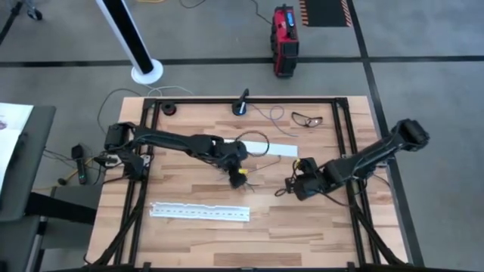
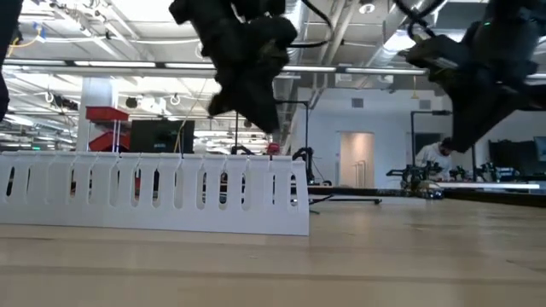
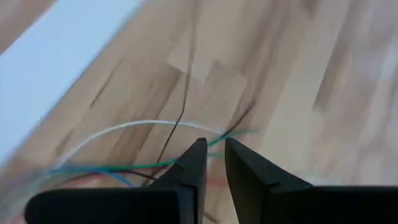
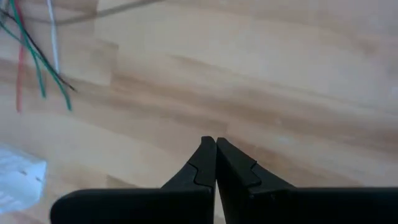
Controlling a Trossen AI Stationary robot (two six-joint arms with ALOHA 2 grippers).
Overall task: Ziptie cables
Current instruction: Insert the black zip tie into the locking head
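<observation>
Cables (image 3: 149, 165) motion-blurred in left wrist view, run off frame edge; contact with left gripper (image 3: 214, 155) fingertips unclear. High view: cables visible as thin lines, colours hard to make out. Low view: both grippers cropped at top; white perforated strip (image 2: 153, 192) cut off at left edge.

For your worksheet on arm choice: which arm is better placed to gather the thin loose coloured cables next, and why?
Probably the left. The left gripper hovers slightly open right at the thin coloured cables; the right gripper is shut, the cables farther off.
</observation>
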